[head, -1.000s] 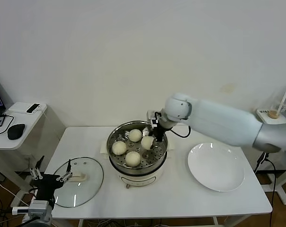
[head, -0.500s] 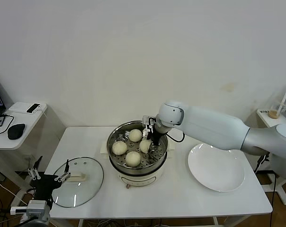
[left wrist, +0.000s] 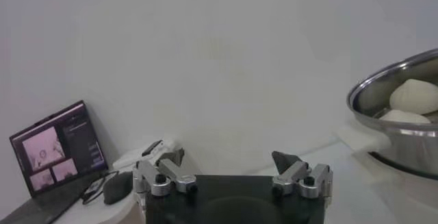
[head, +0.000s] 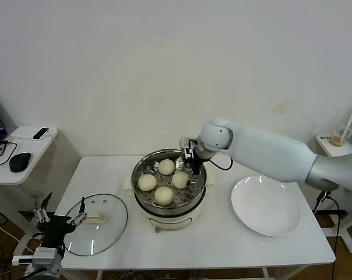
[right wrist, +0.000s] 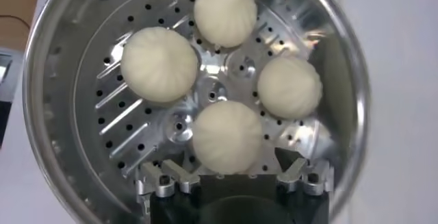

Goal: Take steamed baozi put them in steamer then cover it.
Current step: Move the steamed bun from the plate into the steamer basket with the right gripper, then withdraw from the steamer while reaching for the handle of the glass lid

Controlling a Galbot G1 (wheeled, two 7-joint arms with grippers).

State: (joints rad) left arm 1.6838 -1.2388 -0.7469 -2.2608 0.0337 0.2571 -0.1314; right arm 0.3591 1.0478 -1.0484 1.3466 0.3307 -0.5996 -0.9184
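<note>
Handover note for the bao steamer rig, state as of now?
Right claw: open, empty, over the steamer, just above the nearest baozi.
Left claw: open, empty, parked high at the table's front left corner, near the cover.
Done: all four baozi sit on the perforated tray; the plate is empty.
Left: lift the cover off the table and set it on the steamer.

Four baozi (head: 166, 167) (head: 180, 179) (head: 146, 182) (head: 163, 195) (all in the pot), one steamer (head: 140, 201), one glass cover (head: 109, 224), one white plate (head: 266, 206)
</note>
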